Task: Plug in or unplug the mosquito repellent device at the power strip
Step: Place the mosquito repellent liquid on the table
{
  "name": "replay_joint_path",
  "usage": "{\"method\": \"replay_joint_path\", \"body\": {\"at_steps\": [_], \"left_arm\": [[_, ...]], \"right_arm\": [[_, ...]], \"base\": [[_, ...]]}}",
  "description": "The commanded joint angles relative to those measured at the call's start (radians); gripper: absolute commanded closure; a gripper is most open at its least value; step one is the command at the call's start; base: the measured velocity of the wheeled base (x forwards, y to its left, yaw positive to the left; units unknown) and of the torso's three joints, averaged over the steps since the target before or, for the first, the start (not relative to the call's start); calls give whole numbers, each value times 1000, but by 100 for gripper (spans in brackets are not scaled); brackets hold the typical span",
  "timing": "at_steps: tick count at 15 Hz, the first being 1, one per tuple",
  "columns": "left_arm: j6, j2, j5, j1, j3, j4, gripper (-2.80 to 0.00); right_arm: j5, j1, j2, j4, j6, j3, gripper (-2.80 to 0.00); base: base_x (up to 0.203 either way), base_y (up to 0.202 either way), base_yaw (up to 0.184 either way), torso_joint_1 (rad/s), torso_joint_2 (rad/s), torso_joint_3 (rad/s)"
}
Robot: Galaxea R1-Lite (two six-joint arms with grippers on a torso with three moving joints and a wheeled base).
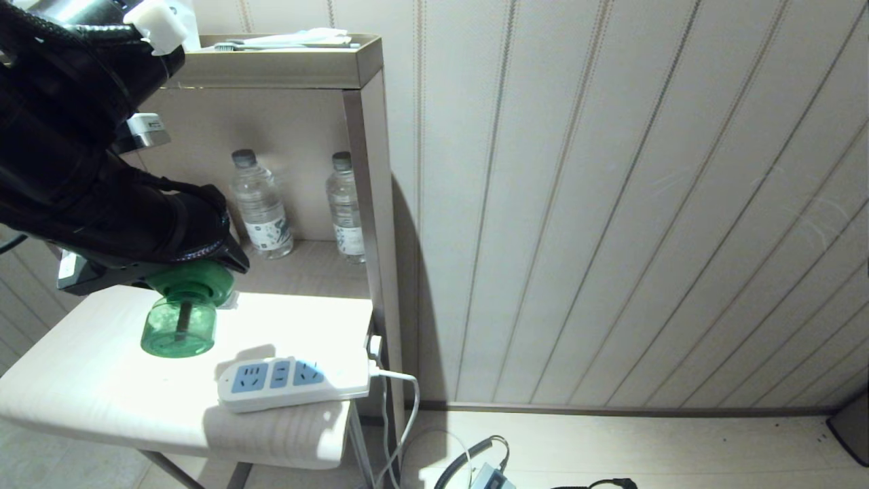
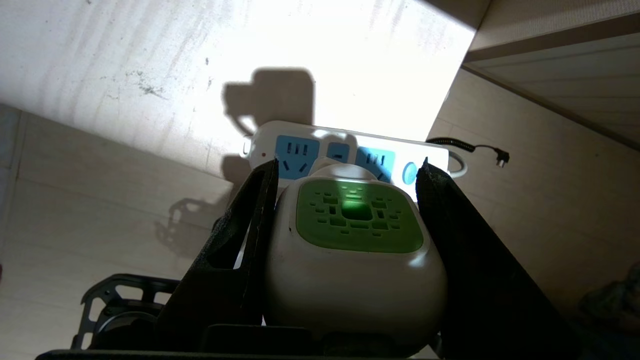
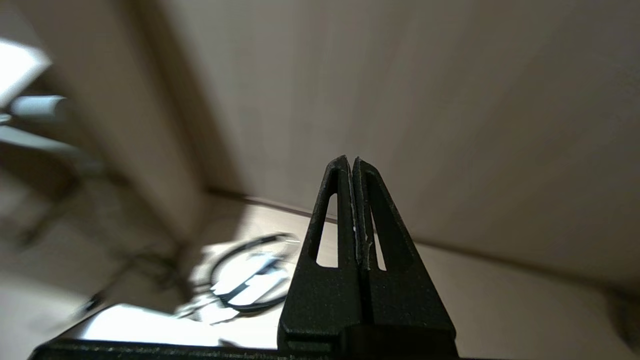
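Observation:
My left gripper (image 2: 347,165) is shut on the mosquito repellent device (image 2: 355,250), its black fingers pressing both sides of the white-and-green head. In the head view the device (image 1: 180,319) hangs in the air over the white table (image 1: 81,380), with its translucent green bottle pointing down and to the left of the power strip (image 1: 295,382). The strip lies flat near the table's right edge, its pale blue sockets bare; in the left wrist view the power strip (image 2: 345,150) lies just beyond the device. My right gripper (image 3: 352,161) is shut and empty, off the table, facing the wall and floor.
Two clear water bottles (image 1: 261,204) stand on the shelf behind the table. The strip's white cord (image 1: 400,407) drops off the table's right edge to the floor, where a coiled black cable (image 1: 468,462) and a small box lie. A panelled wall fills the right.

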Motion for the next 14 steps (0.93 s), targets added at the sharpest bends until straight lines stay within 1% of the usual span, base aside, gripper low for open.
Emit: {"method": "replay_joint_path", "body": {"at_steps": [1,2,3,5,6,7,8,9,10,11,12,13,14], "left_arm": [[-3,-18,2,0,0,7,0],[0,-27,3,0,-6,5,0],[5,-29,6,0,-8,0,0],[11,-29,4,-1,-7,3,0],[12,-29,4,0,-1,3,0],[12,-29,4,0,-1,2,0],[13,-28,6,0,-1,2,0],[16,-26,4,0,0,0,0],[16,-25,4,-1,3,0,0],[17,-25,5,0,6,-1,0],[18,-23,7,0,6,-2,0],[19,-20,7,0,4,-8,0],[19,-19,9,0,2,-12,0]], "right_arm": [[-70,-220,-284,16,-12,165,0],[-79,-276,-356,20,-18,241,0],[-70,-317,-426,21,-21,324,0],[-9,-383,-493,-20,-19,482,0],[38,-415,-527,-53,-32,558,0],[66,-439,-549,-75,-43,635,0],[79,-453,-563,-97,-42,698,0],[95,-461,-597,-137,-31,732,0],[141,-462,-654,-156,-28,747,0],[231,-462,-716,-162,-24,757,0],[340,-462,-755,-168,-27,781,0],[370,-461,-762,-174,-34,797,0],[357,-461,-761,-178,-31,806,0]], "base": [[0,0,0,0,0,0],[0,0,0,0,0,0],[0,0,0,0,0,0],[0,0,0,0,0,0],[0,0,0,0,0,0],[0,0,0,0,0,0],[0,0,0,0,0,0],[0,0,0,0,0,0],[0,0,0,0,0,0],[0,0,0,0,0,0],[0,0,0,0,0,0],[0,0,0,0,0,0],[0,0,0,0,0,0]]}}
